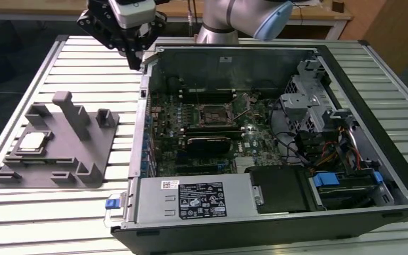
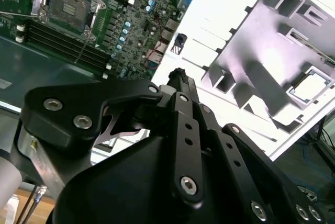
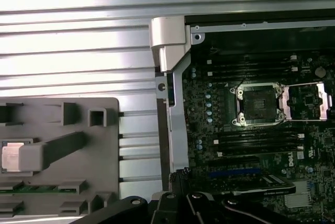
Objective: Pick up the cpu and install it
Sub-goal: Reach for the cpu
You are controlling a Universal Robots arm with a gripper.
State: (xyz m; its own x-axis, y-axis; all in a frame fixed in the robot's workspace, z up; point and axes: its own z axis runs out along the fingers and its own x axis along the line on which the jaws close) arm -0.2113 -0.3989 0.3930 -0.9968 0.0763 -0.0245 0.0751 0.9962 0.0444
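Observation:
The cpu, a small silvery square chip, lies in a recess of the grey fixture block on the exterior view's left. It also shows in both wrist views. My gripper hangs high above the slatted table, by the far left corner of the open computer case, well apart from the cpu. Its fingers meet at the tips with nothing between them. The motherboard socket stands open with its metal lid flipped back.
The case holds a power supply at its near left, and drive cages and cables on the exterior view's right. Upright posts rise from the fixture block beside the cpu. Bare table slats lie in front of the fixture.

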